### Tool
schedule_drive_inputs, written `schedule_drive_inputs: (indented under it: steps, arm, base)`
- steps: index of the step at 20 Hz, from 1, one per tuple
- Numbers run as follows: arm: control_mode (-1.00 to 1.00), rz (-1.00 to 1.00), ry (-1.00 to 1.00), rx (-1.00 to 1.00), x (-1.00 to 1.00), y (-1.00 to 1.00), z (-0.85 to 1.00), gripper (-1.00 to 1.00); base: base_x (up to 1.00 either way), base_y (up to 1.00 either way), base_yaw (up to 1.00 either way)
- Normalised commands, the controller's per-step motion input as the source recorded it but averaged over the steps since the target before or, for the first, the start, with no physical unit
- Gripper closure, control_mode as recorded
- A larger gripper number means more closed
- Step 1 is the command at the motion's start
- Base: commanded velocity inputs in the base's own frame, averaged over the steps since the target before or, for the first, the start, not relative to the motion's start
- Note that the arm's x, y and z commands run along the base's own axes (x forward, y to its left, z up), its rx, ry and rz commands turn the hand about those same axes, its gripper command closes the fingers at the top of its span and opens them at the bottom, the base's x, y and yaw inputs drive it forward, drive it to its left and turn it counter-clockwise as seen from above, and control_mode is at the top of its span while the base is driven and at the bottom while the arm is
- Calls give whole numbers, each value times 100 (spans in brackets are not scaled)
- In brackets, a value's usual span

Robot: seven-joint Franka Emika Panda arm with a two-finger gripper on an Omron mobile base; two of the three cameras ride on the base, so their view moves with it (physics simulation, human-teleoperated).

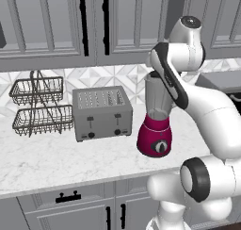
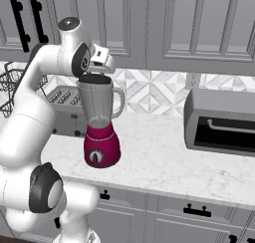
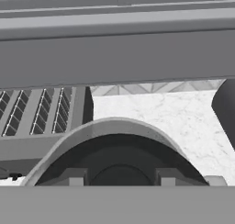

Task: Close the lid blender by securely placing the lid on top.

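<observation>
Hovering right over the blender (image 2: 101,122), our gripper (image 2: 99,65) sits just above the jar's mouth, and that vertical line-up is what the next move depends on. In the hand view the jar's rim (image 3: 114,126) curves across the lower middle, with a dark round shape, likely the lid (image 3: 120,165), low between the two fingertips (image 3: 75,176). We cannot tell whether the fingers grip it or how wide they stand. The blender stands upright on the counter (image 1: 56,163), just beside the toaster (image 1: 101,112). We judge a straight descent would seat the lid.
</observation>
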Motion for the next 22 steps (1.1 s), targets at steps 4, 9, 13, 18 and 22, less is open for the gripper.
schedule_drive_inputs:
  steps: [4,9,13,18,22]
  arm:
    - [-100,0,0,0,20,0,0,100]
    - [-100,0,0,0,10,0,0,100]
    - [-100,0,-2,0,1,0,0,100]
    - [-100,0,-5,0,0,0,0,100]
    - [-100,0,-10,0,-2,0,-8,100]
  base:
    - [0,0,0]
    - [0,0,0]
    - [0,0,0]
    - [0,0,0]
    - [0,0,0]
